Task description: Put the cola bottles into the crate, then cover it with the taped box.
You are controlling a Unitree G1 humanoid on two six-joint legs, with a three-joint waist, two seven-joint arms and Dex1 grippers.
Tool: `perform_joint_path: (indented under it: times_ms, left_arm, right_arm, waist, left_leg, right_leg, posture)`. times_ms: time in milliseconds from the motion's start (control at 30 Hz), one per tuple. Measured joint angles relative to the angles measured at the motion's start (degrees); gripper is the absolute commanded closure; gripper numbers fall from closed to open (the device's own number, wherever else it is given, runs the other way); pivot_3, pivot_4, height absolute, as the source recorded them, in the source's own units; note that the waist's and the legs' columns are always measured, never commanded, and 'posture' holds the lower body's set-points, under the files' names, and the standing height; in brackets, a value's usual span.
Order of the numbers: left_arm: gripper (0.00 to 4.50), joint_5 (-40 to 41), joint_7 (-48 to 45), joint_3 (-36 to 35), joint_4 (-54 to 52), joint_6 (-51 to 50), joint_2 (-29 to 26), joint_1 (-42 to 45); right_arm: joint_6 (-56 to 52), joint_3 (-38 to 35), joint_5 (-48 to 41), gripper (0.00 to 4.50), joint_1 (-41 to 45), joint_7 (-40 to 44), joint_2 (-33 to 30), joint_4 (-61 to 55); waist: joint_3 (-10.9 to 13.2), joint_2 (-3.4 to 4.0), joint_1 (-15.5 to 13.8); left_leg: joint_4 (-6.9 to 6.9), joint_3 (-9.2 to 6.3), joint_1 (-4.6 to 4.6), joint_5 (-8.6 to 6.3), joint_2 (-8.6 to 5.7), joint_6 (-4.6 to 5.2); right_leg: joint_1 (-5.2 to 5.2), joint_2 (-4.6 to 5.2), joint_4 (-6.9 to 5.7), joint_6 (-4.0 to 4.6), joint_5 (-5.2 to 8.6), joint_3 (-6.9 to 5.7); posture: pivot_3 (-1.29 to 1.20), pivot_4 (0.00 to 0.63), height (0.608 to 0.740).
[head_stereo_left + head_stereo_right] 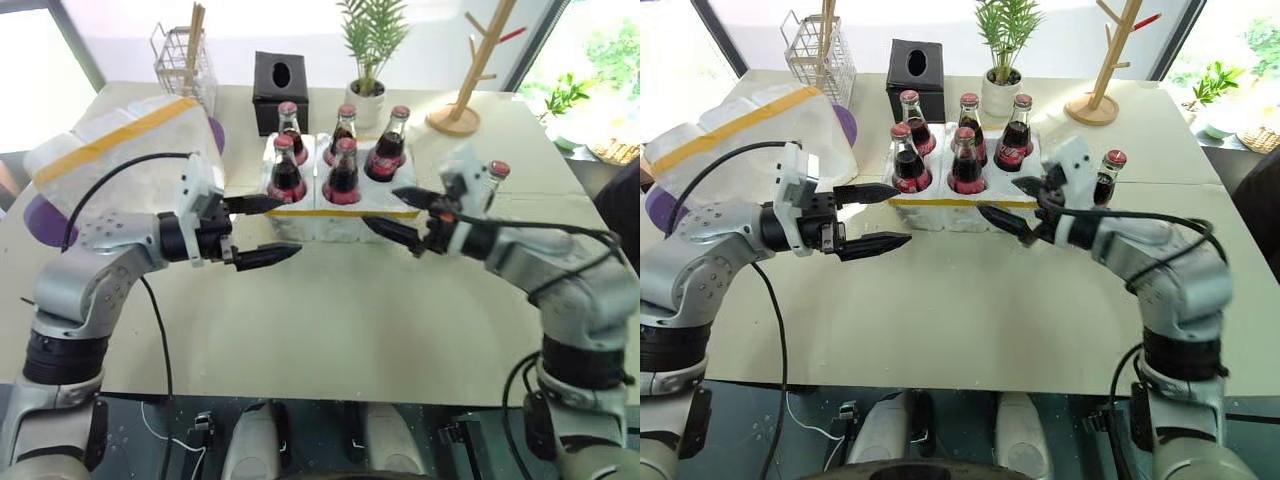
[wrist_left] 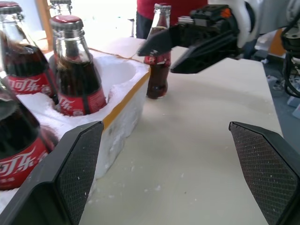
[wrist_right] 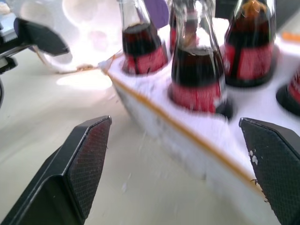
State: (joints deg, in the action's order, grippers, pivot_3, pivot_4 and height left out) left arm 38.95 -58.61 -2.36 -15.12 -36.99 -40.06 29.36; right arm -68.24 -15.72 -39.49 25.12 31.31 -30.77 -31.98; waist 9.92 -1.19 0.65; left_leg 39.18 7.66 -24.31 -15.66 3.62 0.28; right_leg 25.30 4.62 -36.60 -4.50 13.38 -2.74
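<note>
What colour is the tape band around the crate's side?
Yellow, a thin band on the white crate; it shows best in the right eye view.

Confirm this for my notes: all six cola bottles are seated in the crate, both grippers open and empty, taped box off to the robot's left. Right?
Not quite. Five cola bottles sit in the crate; the sixth bottle stands on the table beside it, as the left wrist view shows. The left gripper and right gripper are open and empty, taped box on the left.
</note>
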Motion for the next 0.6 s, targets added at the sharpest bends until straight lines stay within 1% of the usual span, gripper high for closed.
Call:
perform_joint_path:
  times_ms: [133, 200, 233, 300, 367, 467, 600]
  left_arm:
    - [0.0, -1.0, -1.4, 1.7, 2.2, 0.8, 1.0, 2.4]
    - [0.0, -1.3, -2.4, 2.4, 3.5, 1.5, 2.0, 3.7]
    - [0.0, -1.5, -2.8, 2.8, 4.0, 1.6, 2.1, 4.1]
    - [0.0, -1.8, -3.4, 3.3, 5.0, 1.7, 2.6, 4.9]
    - [0.0, -2.1, -3.9, 3.9, 5.5, 1.7, 3.3, 5.5]
    - [0.0, -2.5, -5.0, 4.7, 6.1, 2.2, 4.0, 6.4]
    - [0.0, -3.3, -5.3, 5.4, 6.6, 2.4, 4.3, 7.5]
  right_arm:
    - [-9.1, -11.2, -6.1, 0.03, -5.2, -3.8, -1.1, -6.1]
    - [-10.6, -16.0, -6.9, 0.03, -9.3, -4.9, -2.9, -7.7]
    - [-10.3, -16.9, -6.3, 0.03, -11.5, -5.2, -4.1, -7.7]
    - [-7.9, -17.4, -3.9, 0.03, -15.3, -6.2, -5.2, -6.7]
    - [-4.4, -17.3, -1.1, 0.03, -16.3, -7.7, -5.2, -4.4]
    - [2.8, -14.8, 3.4, 0.03, -16.5, -9.3, -5.0, -1.0]
    - [9.1, -11.2, 6.8, 0.03, -14.3, -11.7, -2.0, 4.7]
  waist:
    - [0.0, 0.0, -0.1]
    - [0.0, -0.02, -0.1]
    - [0.0, -0.02, -0.2]
    - [0.0, -0.02, -0.1]
    - [0.0, -0.01, 0.3]
    - [0.0, 0.0, 0.3]
    - [0.0, 0.0, 0.1]
  left_leg:
    - [0.01, -0.03, 0.0, 0.0, -0.02, 0.01]
    - [0.01, -0.04, 0.0, -0.02, -0.03, 0.04]
    - [0.01, -0.03, -0.01, -0.03, -0.04, 0.05]
    - [0.0, -0.03, 0.0, -0.03, -0.05, 0.06]
    - [0.01, -0.01, 0.03, -0.03, -0.05, 0.07]
    - [0.01, -0.03, 0.07, -0.03, -0.04, 0.07]
    - [0.01, -0.01, 0.04, -0.02, -0.04, 0.07]
  right_leg:
    - [-0.03, 0.02, 0.05, 0.0, 0.0, 0.01]
    - [-0.07, 0.01, 0.1, 0.0, 0.0, 0.0]
    - [-0.08, 0.01, 0.13, 0.0, 0.0, -0.01]
    - [-0.11, 0.01, 0.18, 0.0, 0.0, 0.0]
    - [-0.1, 0.01, 0.2, -0.01, -0.01, 0.07]
    - [-0.12, -0.07, 0.19, -0.02, 0.0, 0.08]
    - [-0.11, -0.08, 0.2, -0.03, -0.01, 0.08]
  posture:
    - [0.0, 0.15, 0.74]
    - [0.0, 0.15, 0.74]
    - [0.0, 0.15, 0.74]
    - [0.0, 0.15, 0.74]
    - [0.0, 0.15, 0.74]
    - [0.0, 0.15, 0.74]
    - [0.0, 0.15, 0.74]
